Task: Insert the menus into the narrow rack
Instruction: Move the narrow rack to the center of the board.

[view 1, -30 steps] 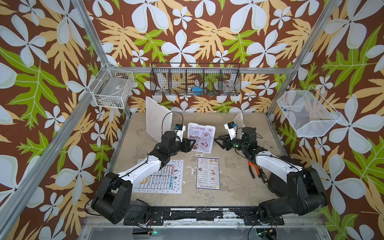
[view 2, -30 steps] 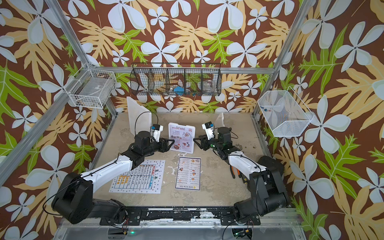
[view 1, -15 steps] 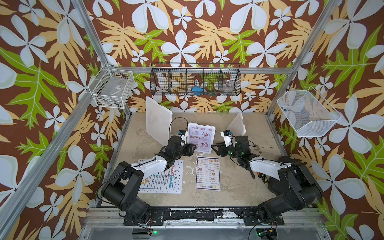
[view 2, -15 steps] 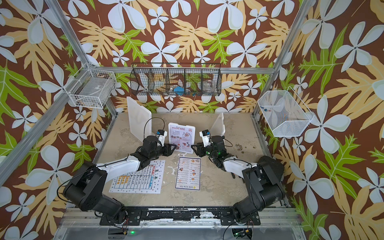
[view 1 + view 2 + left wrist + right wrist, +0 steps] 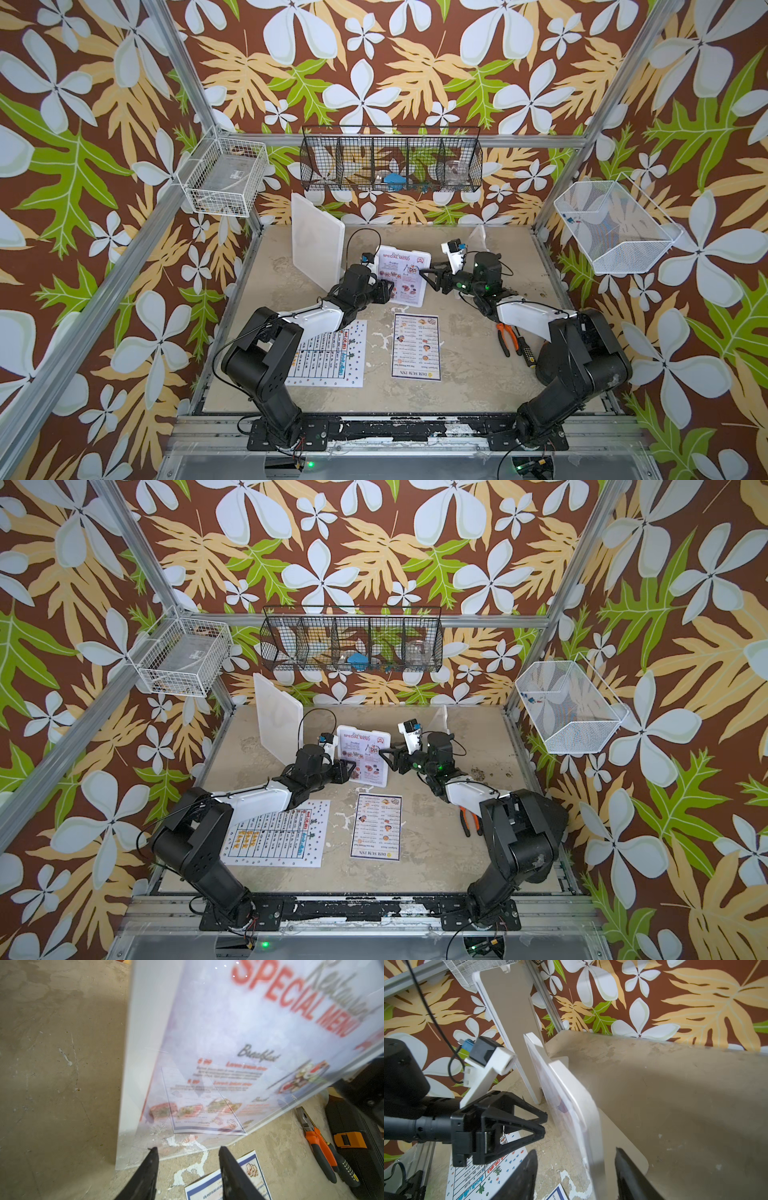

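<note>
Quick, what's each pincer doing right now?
Left pincer: open, holding nothing, tips close to the menu stand.
Right pincer: open, straddling that stand's side edge, not clamped on it.

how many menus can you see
3: special menu standing upright mid-table, dim sum inn menu flat nearer the front, dotted-border menu flat, partly under the left arm.
</note>
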Motion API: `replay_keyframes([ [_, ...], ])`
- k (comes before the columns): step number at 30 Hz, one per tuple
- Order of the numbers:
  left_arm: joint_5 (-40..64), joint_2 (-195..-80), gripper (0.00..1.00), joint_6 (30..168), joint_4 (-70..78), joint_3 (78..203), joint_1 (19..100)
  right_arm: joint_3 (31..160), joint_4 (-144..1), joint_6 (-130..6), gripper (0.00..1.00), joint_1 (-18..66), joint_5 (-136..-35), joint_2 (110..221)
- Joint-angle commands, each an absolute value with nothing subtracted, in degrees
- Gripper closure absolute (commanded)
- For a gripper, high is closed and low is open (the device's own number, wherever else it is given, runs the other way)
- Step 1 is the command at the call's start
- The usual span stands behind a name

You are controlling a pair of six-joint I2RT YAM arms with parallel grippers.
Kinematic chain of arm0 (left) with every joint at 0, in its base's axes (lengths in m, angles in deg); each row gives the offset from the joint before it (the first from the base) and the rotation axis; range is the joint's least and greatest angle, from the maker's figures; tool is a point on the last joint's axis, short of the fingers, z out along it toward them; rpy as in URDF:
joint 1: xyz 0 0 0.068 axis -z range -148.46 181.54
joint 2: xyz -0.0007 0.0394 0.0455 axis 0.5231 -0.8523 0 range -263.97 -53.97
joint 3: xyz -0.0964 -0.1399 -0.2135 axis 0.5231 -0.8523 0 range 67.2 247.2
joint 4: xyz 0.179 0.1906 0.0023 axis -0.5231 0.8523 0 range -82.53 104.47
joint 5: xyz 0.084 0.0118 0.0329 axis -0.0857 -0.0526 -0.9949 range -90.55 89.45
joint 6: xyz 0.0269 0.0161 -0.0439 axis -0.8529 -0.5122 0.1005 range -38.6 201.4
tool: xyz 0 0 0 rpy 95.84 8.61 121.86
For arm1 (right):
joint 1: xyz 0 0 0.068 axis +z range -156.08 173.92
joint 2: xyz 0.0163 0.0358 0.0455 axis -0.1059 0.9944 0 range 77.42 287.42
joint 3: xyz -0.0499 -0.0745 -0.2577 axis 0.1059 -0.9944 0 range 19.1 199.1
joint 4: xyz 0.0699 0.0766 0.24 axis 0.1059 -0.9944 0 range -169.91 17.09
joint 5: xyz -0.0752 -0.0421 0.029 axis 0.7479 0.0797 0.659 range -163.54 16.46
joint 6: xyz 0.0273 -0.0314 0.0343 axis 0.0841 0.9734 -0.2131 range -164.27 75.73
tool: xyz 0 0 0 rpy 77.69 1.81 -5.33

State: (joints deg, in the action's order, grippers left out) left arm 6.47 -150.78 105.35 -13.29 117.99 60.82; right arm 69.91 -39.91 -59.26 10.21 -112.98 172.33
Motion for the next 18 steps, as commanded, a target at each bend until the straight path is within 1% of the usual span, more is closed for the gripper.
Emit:
replay_keyframes([
  [1,5.5,-152.1,0.51,104.6,-12.4,119.9,60.4,73.7,-43.9,-55.5,0.41,9.1,-117.2,173.3],
  [4,5.6,-153.6,0.52,104.5,-11.9,121.4,59.9,77.2,-47.6,-53.9,0.41,7.9,-119.5,174.7],
  [9,7.1,-156.3,0.52,104.1,-11.0,124.5,58.9,83.1,-55.6,-49.6,0.50,7.6,-123.6,177.7],
  [11,7.5,-157.6,0.52,103.7,-10.4,126.0,58.8,84.4,-57.5,-48.6,0.54,7.6,-124.0,178.2],
  [15,8.9,-159.8,0.52,103.2,-9.2,129.0,58.8,85.2,-58.8,-48.5,0.57,7.6,-124.0,178.3],
  [18,9.9,-161.4,0.52,103.0,-8.6,130.9,58.8,85.1,-59.3,-49.2,0.62,7.6,-122.3,178.0],
])
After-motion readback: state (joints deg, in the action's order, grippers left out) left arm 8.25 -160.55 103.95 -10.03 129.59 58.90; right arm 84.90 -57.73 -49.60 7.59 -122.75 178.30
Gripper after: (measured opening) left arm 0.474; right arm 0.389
